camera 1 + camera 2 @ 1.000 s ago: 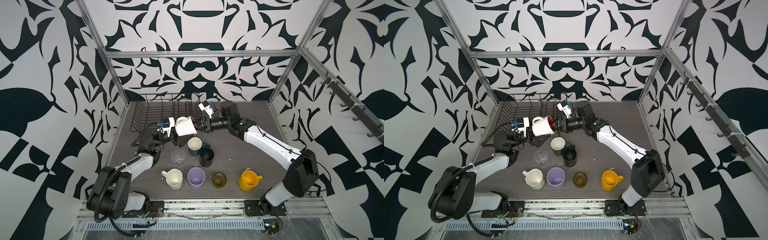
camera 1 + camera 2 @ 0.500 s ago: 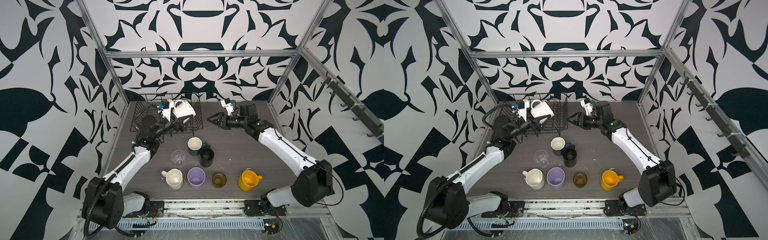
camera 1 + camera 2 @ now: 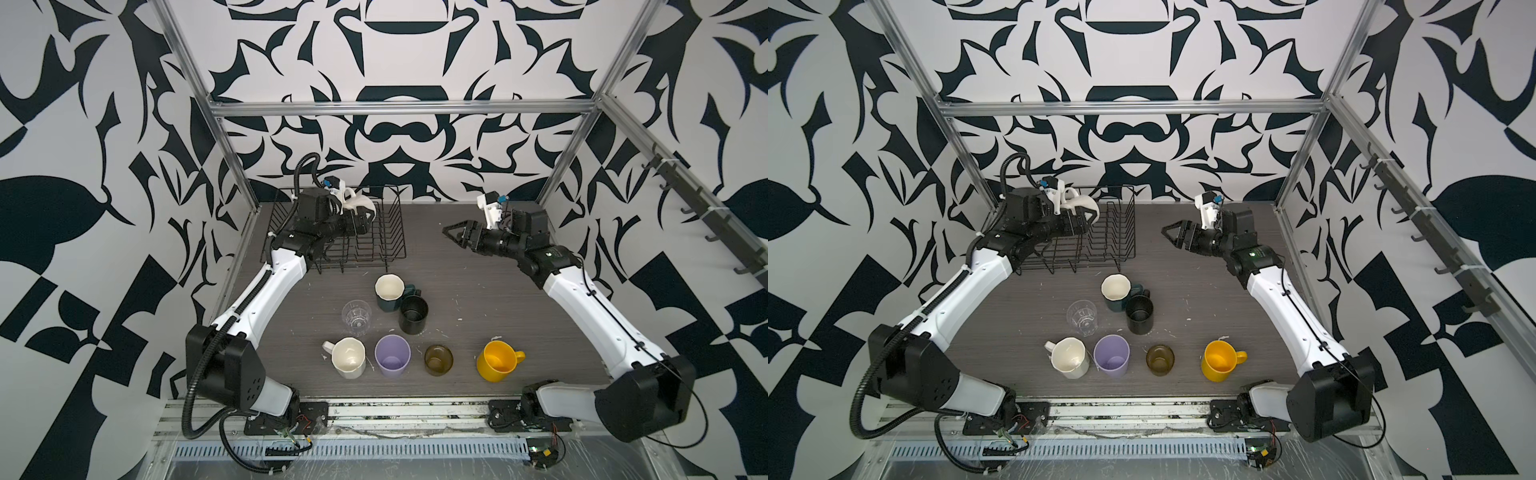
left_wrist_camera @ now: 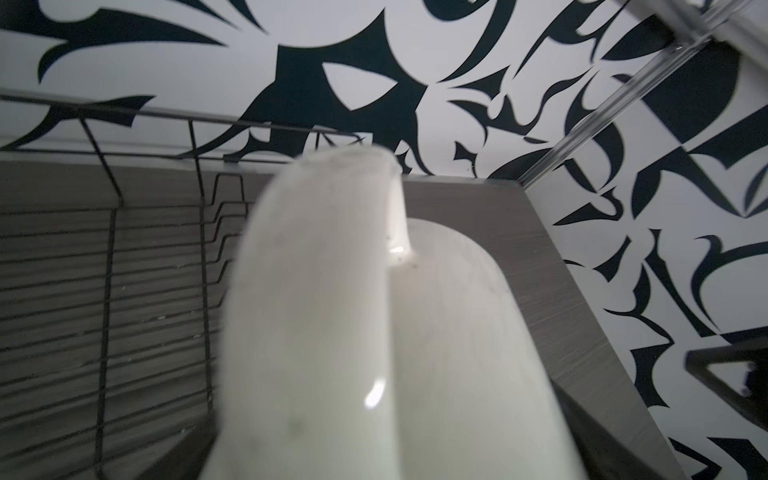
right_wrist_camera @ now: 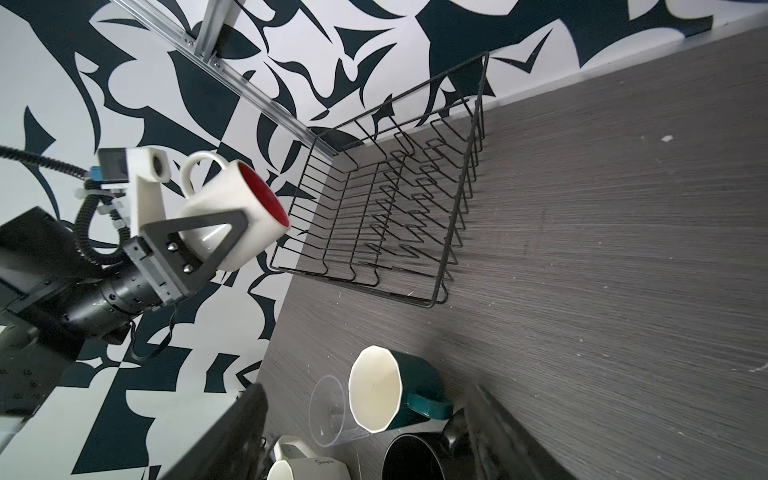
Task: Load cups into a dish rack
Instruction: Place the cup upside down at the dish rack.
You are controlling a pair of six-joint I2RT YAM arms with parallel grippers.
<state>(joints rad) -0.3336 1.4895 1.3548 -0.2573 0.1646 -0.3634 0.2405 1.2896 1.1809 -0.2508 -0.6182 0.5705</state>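
Observation:
My left gripper (image 3: 360,219) is shut on the white red-inside mug (image 3: 355,203) (image 3: 1080,203), holding it on its side above the back of the black wire dish rack (image 3: 401,232) (image 3: 1134,232). From the right wrist the mug (image 5: 237,208) shows its red mouth towards the rack (image 5: 440,286), handle up. That mug (image 4: 374,332) fills the middle of the left wrist view, with the jaws showing on both sides of it. My right gripper (image 3: 451,232) (image 3: 1169,232) hangs open and empty over the table, right of the rack, its fingers (image 5: 245,424) spread wide.
On the table in front of the rack stand a dark-green faceted mug (image 3: 388,291), a black mug (image 3: 413,313) and a clear glass (image 3: 356,318). Nearer the front edge are a cream mug (image 3: 349,357), lilac tumbler (image 3: 392,355), amber glass (image 3: 438,359) and yellow mug (image 3: 496,359).
The two grippers met at the white mug over the table's middle. The right one has let go, opened and drawn back to the right. The left arm has carried the mug back over the rack.

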